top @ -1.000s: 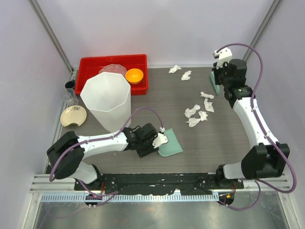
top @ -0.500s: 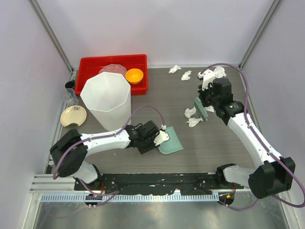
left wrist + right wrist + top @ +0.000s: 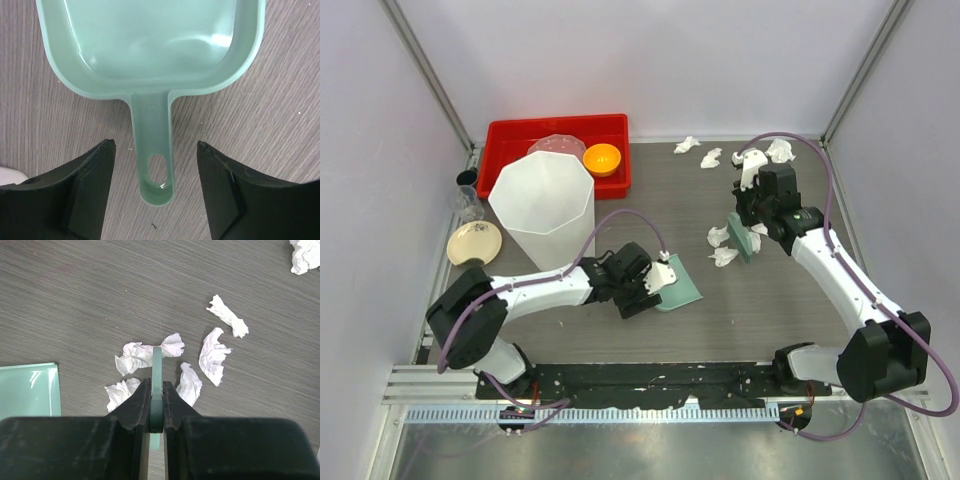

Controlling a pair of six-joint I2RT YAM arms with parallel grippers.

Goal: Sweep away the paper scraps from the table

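Several white paper scraps lie mid-table, with more by the far edge. My right gripper is shut on a thin green scraper standing on edge among them. In the right wrist view the scraper sits in my right gripper, with scraps to its left and right. My left gripper is open. The handle of the green dustpan lies on the table between its fingers, untouched. The top view shows the dustpan beyond my left gripper.
A tall white faceted bin stands left of centre. Behind it is a red tray holding an orange bowl and a clear container. A beige plate and a small glass sit at the left edge.
My right arm swung from the far right edge in to the middle scraps with the scraper. My left gripper opened wider, and the dustpan shifted slightly farther.
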